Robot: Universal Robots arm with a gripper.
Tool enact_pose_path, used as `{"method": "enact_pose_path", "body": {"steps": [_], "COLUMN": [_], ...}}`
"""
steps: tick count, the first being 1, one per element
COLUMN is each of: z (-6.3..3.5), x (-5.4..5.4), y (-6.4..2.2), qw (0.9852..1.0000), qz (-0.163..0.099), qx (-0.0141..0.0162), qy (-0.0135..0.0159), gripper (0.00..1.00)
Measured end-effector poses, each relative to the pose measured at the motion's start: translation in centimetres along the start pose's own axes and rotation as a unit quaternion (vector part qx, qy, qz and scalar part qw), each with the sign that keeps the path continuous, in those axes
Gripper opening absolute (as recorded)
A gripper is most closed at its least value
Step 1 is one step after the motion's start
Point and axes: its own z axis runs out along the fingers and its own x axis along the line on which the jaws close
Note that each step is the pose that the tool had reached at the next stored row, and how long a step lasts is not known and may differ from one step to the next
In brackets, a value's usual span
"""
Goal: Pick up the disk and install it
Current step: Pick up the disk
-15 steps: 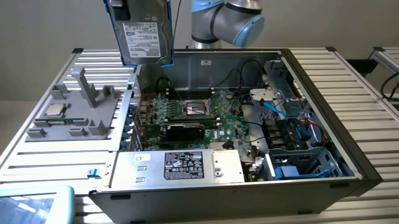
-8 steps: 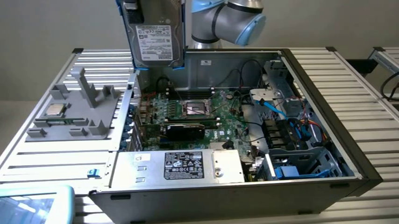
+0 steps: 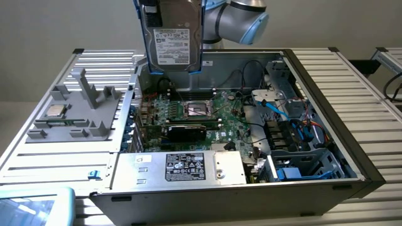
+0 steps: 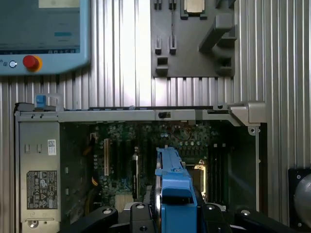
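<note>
Exterior view, from its left to its right. A teach pendant [image 3: 35, 207] is lying at the near left corner of the ribbed table [image 3: 351, 84]. Beyond it, a grey fixture [image 3: 82, 117] is carrying a small square CPU chip [image 3: 53, 111]. The disk [image 3: 172, 42] is hanging upright in the air over the far left part of the open computer case [image 3: 220, 197], well clear of the motherboard [image 3: 201, 113]. Its label is facing the camera and the blue carrier is edging its sides. A silver power supply box [image 3: 182, 167] is sitting along the near wall. A drive cage [image 3: 301, 165] is occupying the near right corner. Wrist view: the gripper [image 4: 176, 213] is clamping the disk's blue carrier between its black fingers [image 4: 139, 216].
</note>
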Motion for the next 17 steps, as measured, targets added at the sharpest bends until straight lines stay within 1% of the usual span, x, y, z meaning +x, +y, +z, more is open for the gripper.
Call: {"method": "enact_pose_path", "body": {"steps": [3, 10, 17], "z": [-0.01, -0.06, -0.10], "x": [0.6, 2.4, 3.6], "y": [-1.02, -3.12, -5.65], "qw": [1.0000, 1.0000, 1.0000], "qz": [0.000, 0.000, 0.000], "qx": [0.0000, 0.0000, 0.0000], "qy": [-0.0001, 0.0000, 0.0000], "gripper": [0.37, 0.37, 0.37]}}
